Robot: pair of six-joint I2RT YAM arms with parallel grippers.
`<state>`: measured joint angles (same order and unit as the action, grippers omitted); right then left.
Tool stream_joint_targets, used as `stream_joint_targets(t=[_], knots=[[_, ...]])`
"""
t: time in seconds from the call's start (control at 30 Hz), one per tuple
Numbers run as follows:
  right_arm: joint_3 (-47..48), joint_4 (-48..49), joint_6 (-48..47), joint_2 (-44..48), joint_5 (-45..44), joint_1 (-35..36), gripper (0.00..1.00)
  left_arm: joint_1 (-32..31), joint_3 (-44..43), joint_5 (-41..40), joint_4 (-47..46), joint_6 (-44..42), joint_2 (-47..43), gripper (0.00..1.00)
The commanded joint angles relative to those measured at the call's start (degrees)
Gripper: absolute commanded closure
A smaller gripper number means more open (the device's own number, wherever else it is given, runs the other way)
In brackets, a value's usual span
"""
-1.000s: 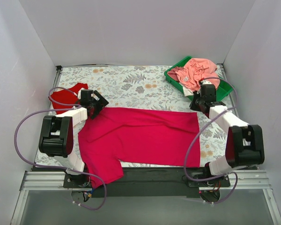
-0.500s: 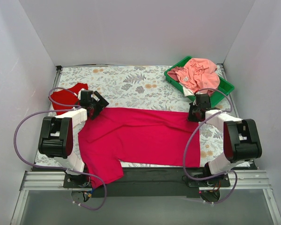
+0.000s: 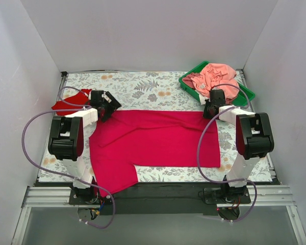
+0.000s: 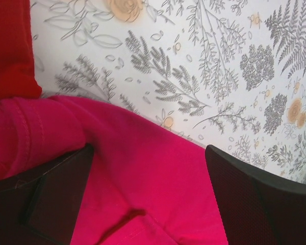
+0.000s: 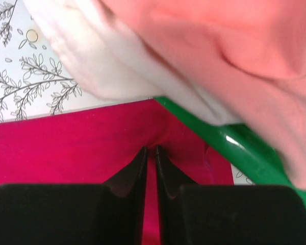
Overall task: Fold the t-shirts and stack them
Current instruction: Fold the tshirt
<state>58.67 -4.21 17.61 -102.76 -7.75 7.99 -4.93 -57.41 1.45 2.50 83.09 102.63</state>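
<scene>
Across the worktop (image 3: 153, 89) the crimson-magenta t-shirt (image 3: 153, 140) lies spread, the scarlet-red t-shirt (image 3: 66, 104) bunched at 10 o'clock; the right hand (image 3: 209, 111), clenched on the larger shirt's 2 o'clock corner, should lift only once the released left hand (image 3: 107, 106) grips the 10 o'clock corner.

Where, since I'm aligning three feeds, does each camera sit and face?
Top external: above and behind the bases, looking down on the floral cloth; both arms show, with left gripper and right gripper.
Left wrist: looks down past open jaws at the crimson t-shirt and scarlet t-shirt.
Right wrist: looks past shut jaws pinching crimson cloth, toward the green tray.
Shared: the crimson t-shirt, in all three.
</scene>
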Motion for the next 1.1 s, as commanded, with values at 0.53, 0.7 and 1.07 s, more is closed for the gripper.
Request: stream_joint_targets(t=[0.53,0.7,1.07], knots=[[1.2,-6.4,-5.2,14.2,7.0,2.4,0.77,-4.9,-6.8,-12.3,16.9,-4.3,-8.7,0.08],[-12.9,-5.3,-1.0,29.0,7.3,2.8,0.71,-4.9,-1.9,-15.4,18.2,-4.2,-11.8,0.08],[-29.2,-4.4,7.6,53.1,-7.6,2.8,0.02,-4.1,-5.8,-21.1,18.9,-5.3,-5.7,0.08]])
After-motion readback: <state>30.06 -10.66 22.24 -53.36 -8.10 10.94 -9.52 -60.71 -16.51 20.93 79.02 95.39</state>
